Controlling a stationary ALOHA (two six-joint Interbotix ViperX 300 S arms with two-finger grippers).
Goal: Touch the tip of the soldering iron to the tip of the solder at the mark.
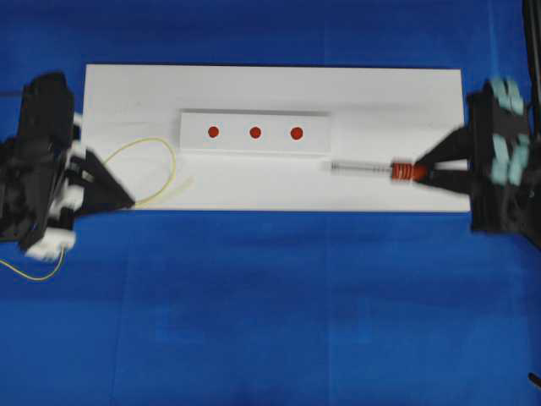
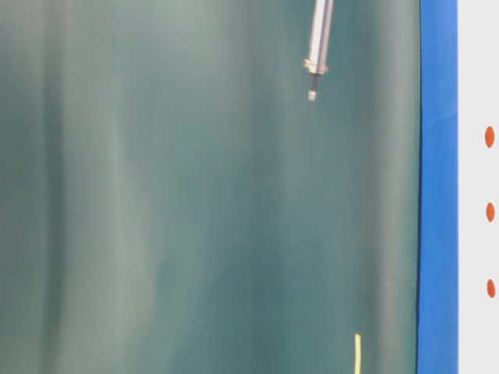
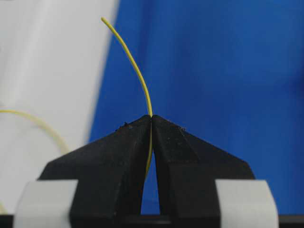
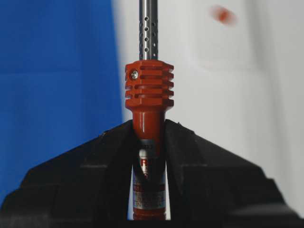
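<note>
Clamped in the right claw (image 4: 148, 137), the soldering iron (image 4: 148, 95) points left toward 3 red marks (image 1: 254, 132); left claw (image 3: 151, 121) pinches the solder (image 3: 135, 71).

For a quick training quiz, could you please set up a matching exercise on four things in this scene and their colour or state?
1. solder
2. soldering iron
3. three dots
4. board

A. white, flat on the blue cloth
B. red, in a row on the raised block
C. thin yellow wire, pinched in the left jaws
D. orange-red handle, clamped in the right jaws

Pairs: 1-C, 2-D, 3-B, 4-A
</note>
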